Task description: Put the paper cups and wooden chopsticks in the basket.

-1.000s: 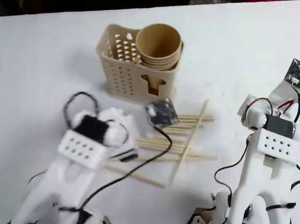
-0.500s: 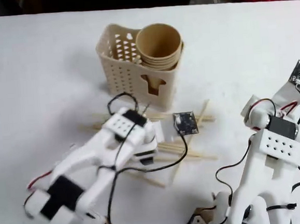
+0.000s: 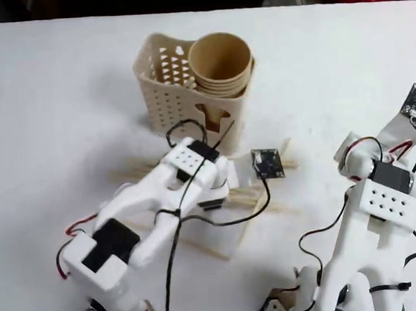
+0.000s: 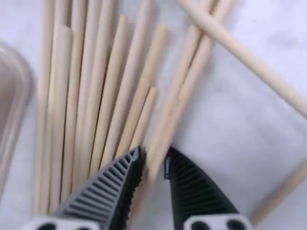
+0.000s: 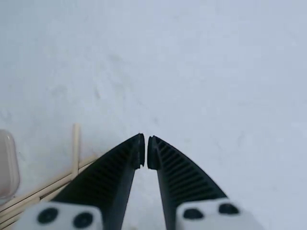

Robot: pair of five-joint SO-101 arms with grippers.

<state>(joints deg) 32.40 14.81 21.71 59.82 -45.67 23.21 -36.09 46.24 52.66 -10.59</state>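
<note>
**Bench** point(image 3: 45, 103): one, white surface, carries everything listed.

**Basket** point(image 3: 167, 94): one, cream, perforated walls, upright at the far middle of the bench.

**Paper cups** point(image 3: 220, 61): one nested stack, tan, standing upright inside the basket at its right end. Several rims show one under another; the exact number cannot be told.

**Wooden chopsticks** point(image 3: 277, 209): a loose pile lying flat on the bench just in front of the basket. The left wrist view shows about ten shafts point(image 4: 96, 96), most lying side by side and one crossing at an angle. The right wrist view shows a few more ends point(image 5: 75, 148).

**Left arm** point(image 3: 188, 175): one, bent down over the chopstick pile.

**Left gripper** point(image 4: 153, 160): black ribbed jaws drawn in to a narrow gap, with what look like two shafts pinched between the tips, low against the bench.

**Right arm** point(image 3: 380, 192): one, at the right side of the bench, well apart from the basket.

**Right gripper** point(image 5: 145, 151): jaws closed almost tip to tip, nothing between them, above bare bench beside the pile's end.
</note>
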